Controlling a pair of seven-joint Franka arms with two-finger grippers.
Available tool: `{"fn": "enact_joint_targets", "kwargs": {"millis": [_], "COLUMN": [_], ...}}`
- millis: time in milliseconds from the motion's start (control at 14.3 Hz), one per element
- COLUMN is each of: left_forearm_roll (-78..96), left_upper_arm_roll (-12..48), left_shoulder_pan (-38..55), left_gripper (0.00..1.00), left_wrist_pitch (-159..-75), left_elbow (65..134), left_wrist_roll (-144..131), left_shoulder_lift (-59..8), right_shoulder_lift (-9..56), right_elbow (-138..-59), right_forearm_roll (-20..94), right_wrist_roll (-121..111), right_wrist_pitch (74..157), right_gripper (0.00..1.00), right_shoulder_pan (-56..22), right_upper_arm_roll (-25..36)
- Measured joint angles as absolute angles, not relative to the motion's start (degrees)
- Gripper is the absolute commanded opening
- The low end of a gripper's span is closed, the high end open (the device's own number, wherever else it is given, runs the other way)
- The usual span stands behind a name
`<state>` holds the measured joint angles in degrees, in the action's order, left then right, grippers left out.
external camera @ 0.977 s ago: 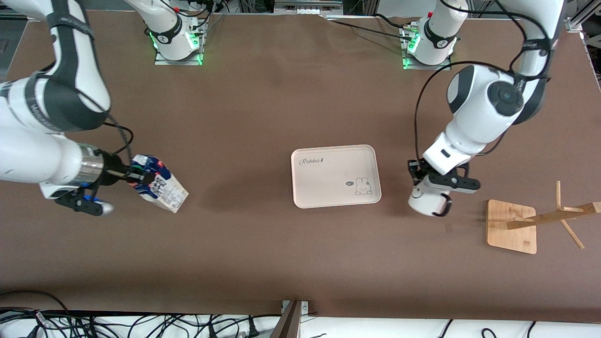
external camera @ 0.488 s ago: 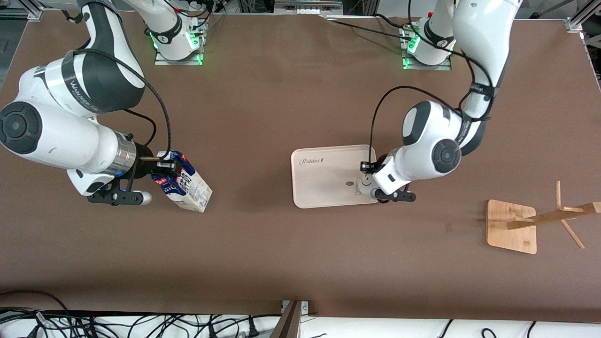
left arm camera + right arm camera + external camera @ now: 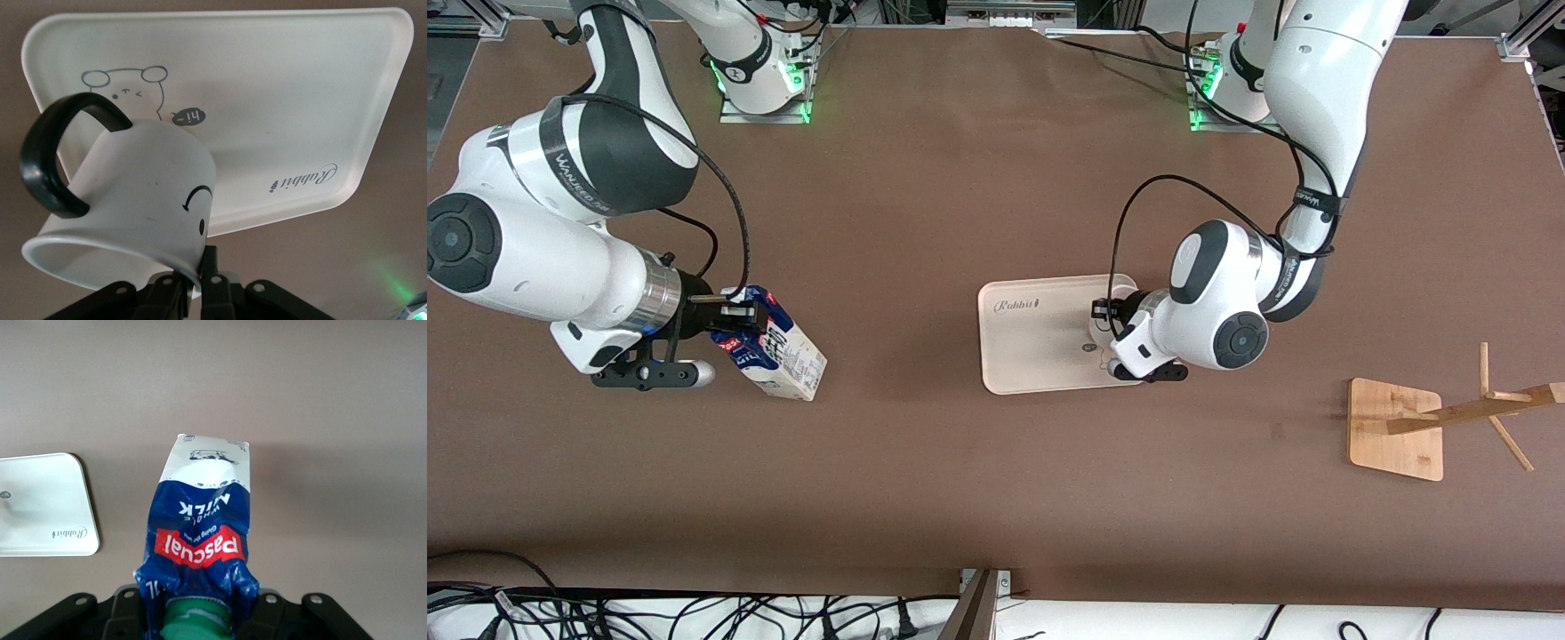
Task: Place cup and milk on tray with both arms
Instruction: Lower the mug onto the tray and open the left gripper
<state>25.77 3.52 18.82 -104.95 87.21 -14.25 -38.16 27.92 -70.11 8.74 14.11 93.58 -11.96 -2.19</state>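
Milk (image 3: 769,354) sat at the left of the front frame when you stopped, carried tilted above the bare brown table (image 3: 925,178) toward the right arm's end, well apart from the tray. Your right gripper (image 3: 734,317) was pinching the carton at its gabled top; in the right wrist view the black fingers (image 3: 130,603) pressed in on either side of the green cap (image 3: 197,620), with the blue-and-white carton (image 3: 203,533) hanging out over the table and a corner of the tray (image 3: 40,507) at that frame's left edge.

At the centre of the front frame you had the cream tray (image 3: 1040,356) lying flat, its "Rabbit" script uppermost in the frame.

Just right of centre, your left gripper (image 3: 1119,351) hung over the bunny-drawing end of the tray, largely hidden under the wrist. In the left wrist view its fingers (image 3: 212,270) were pressed together on the rim of the cup (image 3: 137,200), which was tipped on its side with the black handle (image 3: 50,160) and smiley face showing, above the tray (image 3: 280,87).

At the lower right of the front frame you left the wooden stand (image 3: 1400,427) on the table, apart from everything else.
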Motion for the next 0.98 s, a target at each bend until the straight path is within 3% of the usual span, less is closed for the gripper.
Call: {"fn": "enact_joint_targets", "kwargs": {"millis": [977], "left_forearm_roll": [26.99], "left_upper_arm_roll": [1.70], "left_shoulder_pan": [19.04], "left_gripper": [0.00], "left_wrist_pitch": [-103.43], "left_elbow": [86.50], "left_wrist_roll": [-26.86], "left_shoulder_lift": [-40.45], "right_shoulder_lift": [27.93], "right_elbow": [-70.11], "right_forearm_roll": [8.74], "right_wrist_roll": [13.59], "right_wrist_pitch": [93.57], "right_gripper": [0.40], "right_shoulder_pan": [-12.50], "right_upper_arm_roll": [-2.26]}}
